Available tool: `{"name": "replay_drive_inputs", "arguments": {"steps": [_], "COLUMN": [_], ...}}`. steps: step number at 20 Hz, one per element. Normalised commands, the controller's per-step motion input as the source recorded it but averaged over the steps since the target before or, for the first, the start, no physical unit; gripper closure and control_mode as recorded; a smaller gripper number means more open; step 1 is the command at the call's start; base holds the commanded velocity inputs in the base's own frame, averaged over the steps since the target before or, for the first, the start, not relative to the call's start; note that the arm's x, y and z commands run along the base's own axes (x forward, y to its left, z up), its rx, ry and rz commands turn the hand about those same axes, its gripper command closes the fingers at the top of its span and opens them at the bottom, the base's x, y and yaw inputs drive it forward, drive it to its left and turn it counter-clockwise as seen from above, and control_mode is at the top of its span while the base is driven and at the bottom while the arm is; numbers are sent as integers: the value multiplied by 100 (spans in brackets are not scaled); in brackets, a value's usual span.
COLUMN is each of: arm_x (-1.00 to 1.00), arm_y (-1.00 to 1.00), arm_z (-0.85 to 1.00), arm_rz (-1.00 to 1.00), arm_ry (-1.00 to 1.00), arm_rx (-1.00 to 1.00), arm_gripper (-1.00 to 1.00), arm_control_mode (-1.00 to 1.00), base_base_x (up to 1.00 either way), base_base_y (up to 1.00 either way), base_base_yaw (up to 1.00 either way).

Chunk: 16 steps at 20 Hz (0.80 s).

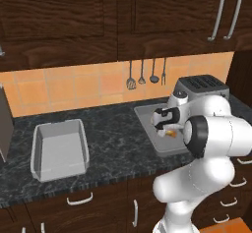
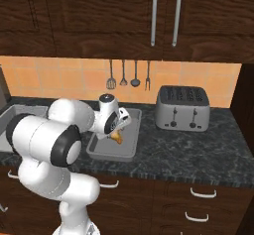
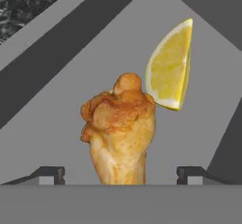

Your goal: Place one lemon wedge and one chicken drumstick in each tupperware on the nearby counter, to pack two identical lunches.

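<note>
A golden-brown chicken drumstick (image 3: pixel 120 128) lies in the right-hand grey tupperware (image 3: pixel 52 133), with a yellow lemon wedge (image 3: pixel 170 67) touching its far end. My gripper (image 3: pixel 121 173) is open, a fingertip (image 3: pixel 51 173) on each side of the drumstick with a gap to it. From the base cameras the gripper (image 1: pixel 165 128) (image 2: pixel 117 129) points down into that tupperware (image 1: pixel 145 111) (image 2: pixel 111 154), just above the drumstick (image 1: pixel 171 133) (image 2: pixel 117 138). A second tupperware (image 1: pixel 35 146) sits further left on the black counter (image 1: pixel 113 129), its floor bare.
A silver toaster (image 1: pixel 202 84) (image 2: pixel 182 109) stands right of the tupperware. Utensils (image 1: pixel 142 74) hang on the tiled wall behind. A dark block (image 1: pixel 5 124) stands at the counter's left end. Drawers with silver handles (image 1: pixel 79 199) run below the front edge.
</note>
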Motion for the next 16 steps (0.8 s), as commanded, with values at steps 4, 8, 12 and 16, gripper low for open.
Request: {"name": "replay_drive_inputs", "arguments": {"steps": [4,8,12,16], "arm_x": [-59,-77,-85,-100], "arm_y": [0,8,36,58], "arm_z": [57,85,97,73], "arm_rz": [-5,-37,-57,-42], "arm_ry": [-1,-9,-23,-22], "arm_rx": [0,3,15,29], "arm_gripper": [-100,-100,-100,-100], "arm_control_mode": [-100,-100,-100,-100], "base_base_x": [0,0,0,0], "base_base_y": [0,0,0,0], "base_base_yaw": [0,0,0,0]}}
